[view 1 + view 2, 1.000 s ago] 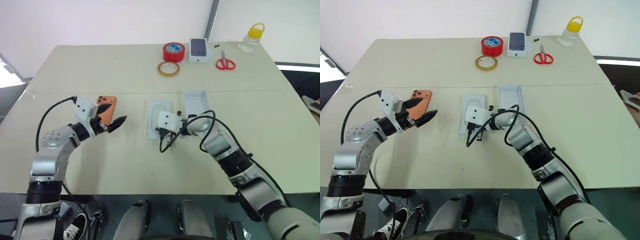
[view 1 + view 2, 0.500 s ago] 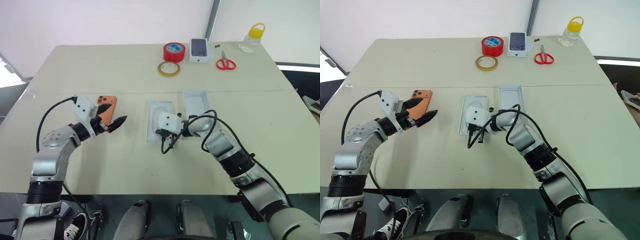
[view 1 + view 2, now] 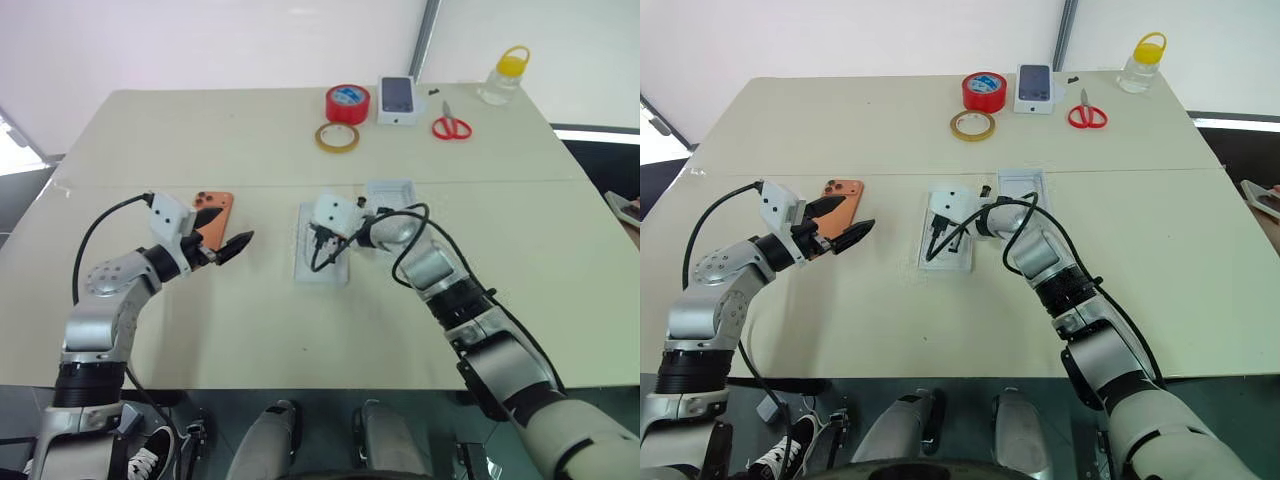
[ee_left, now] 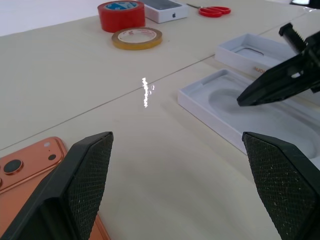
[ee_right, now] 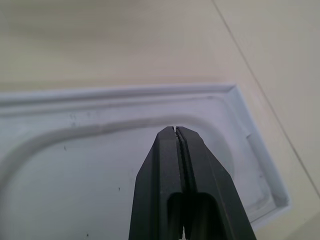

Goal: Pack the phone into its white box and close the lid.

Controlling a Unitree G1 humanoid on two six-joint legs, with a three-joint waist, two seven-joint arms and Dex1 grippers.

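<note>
- The right gripper (image 5: 176,131) has its two black fingers pressed together, holding nothing, and points down over the flat white insert (image 3: 322,262), above its rounded recess near the insert's far end.
- The left gripper (image 4: 175,165) stands wide apart with nothing between its fingers, hovering above bare tabletop (image 3: 200,130) toward the left edge.
- The phone (image 3: 214,214) lies back-up on the tabletop toward the left edge, its camera cluster at the far corner, partly behind the left gripper; whether they touch I cannot tell.
- The insert lies near the middle of the tabletop, long side running from near edge to far edge.
- Just beside it on the right lies a shallow white tray (image 3: 1021,184), partly covered by the right arm; whether this is the white box or the lid I cannot tell.
- Along the far edge stand a red tape roll (image 3: 347,103), a tan tape ring (image 3: 337,138) just in front of it, a small white box (image 3: 397,100) bearing a phone picture, red scissors (image 3: 451,125), and a clear bottle with a yellow cap (image 3: 503,75) toward the far right corner.
</note>
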